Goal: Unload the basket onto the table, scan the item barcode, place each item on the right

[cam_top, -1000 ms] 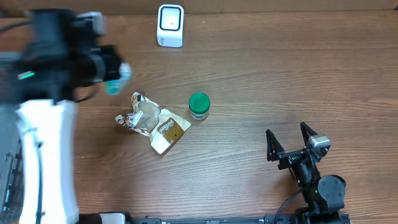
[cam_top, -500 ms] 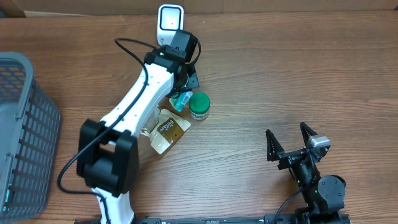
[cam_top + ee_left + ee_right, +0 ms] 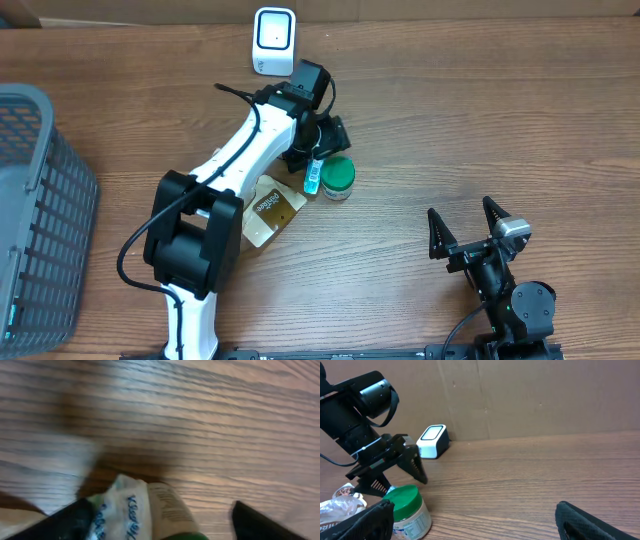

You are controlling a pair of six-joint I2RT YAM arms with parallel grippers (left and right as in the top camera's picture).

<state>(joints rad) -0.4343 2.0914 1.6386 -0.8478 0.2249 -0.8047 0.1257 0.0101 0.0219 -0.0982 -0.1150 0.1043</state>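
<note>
Left gripper (image 3: 320,145) fingers spread over small tube (image 3: 313,178) beside green-lidded jar (image 3: 339,178), scanner (image 3: 274,40) at 12 o'clock edge, right gripper (image 3: 465,230) likewise spread at 5 o'clock, bare table (image 3: 480,120) between.

the table (image 3: 520,130) is brown wood with clear grain. the scanner (image 3: 274,40) looks white glossy plastic, the basket (image 3: 45,190) grey plastic, the pouch (image 3: 268,212) crinkled shiny foil.

Small white tube with blue lettering (image 3: 313,178) lying just beside a green-lidded jar (image 3: 338,176), white barcode scanner (image 3: 273,41) standing apart near the table's far edge, facing up.
</note>
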